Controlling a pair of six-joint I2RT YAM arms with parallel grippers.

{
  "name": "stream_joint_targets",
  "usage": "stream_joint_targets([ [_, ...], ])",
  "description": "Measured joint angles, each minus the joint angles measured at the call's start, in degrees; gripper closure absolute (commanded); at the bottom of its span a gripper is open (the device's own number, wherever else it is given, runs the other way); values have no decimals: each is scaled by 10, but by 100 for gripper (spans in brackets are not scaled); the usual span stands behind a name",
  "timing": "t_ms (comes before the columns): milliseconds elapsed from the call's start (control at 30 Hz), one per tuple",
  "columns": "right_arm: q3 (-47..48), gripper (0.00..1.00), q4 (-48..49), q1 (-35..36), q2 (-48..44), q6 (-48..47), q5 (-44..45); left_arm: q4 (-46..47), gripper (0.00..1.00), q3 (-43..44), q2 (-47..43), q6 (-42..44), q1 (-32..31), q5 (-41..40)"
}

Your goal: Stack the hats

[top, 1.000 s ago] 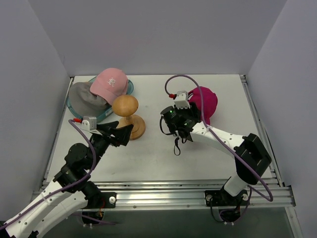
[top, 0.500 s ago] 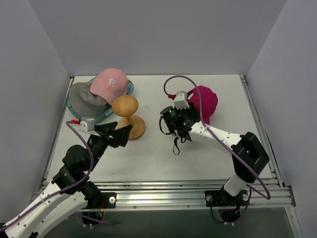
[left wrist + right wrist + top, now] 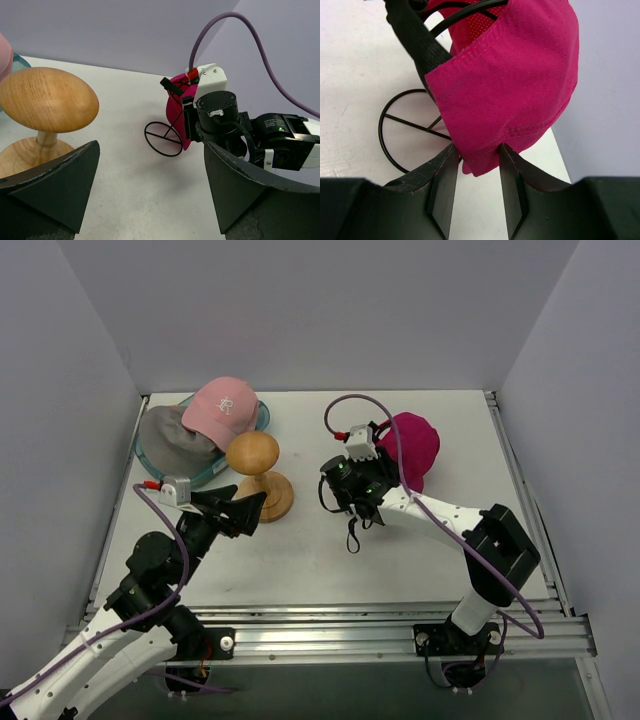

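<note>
1. Because only a stitched edge of the magenta cap (image 3: 412,445), near the bench's far right corner, is being pinched by the narrowed right gripper (image 3: 476,165), slipping is being risked.
2. The black wire stand (image 3: 163,138) is possibly being snagged.
3. Soft, perforated fabric is being gripped; the left gripper (image 3: 150,172) is being held wide, empty.

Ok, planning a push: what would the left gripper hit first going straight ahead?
Likely the wooden hat stand, just ahead of the left gripper, nearest one finger; depth is unclear.
</note>
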Motion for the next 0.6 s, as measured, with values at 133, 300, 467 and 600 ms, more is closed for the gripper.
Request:
stream_joint_targets([
  [133,0,65,0,7,2,-1,0,0,6,0,0,0,0,0],
  [300,0,62,2,10,2,-1,-11,0,6,0,0,0,0,0],
  [467,2,60,2,12,2,-1,-26,0,6,0,2,0,0,0],
  [600,32,55,-25,17,0,0,-49,-2,6,0,4,-5,0,0],
])
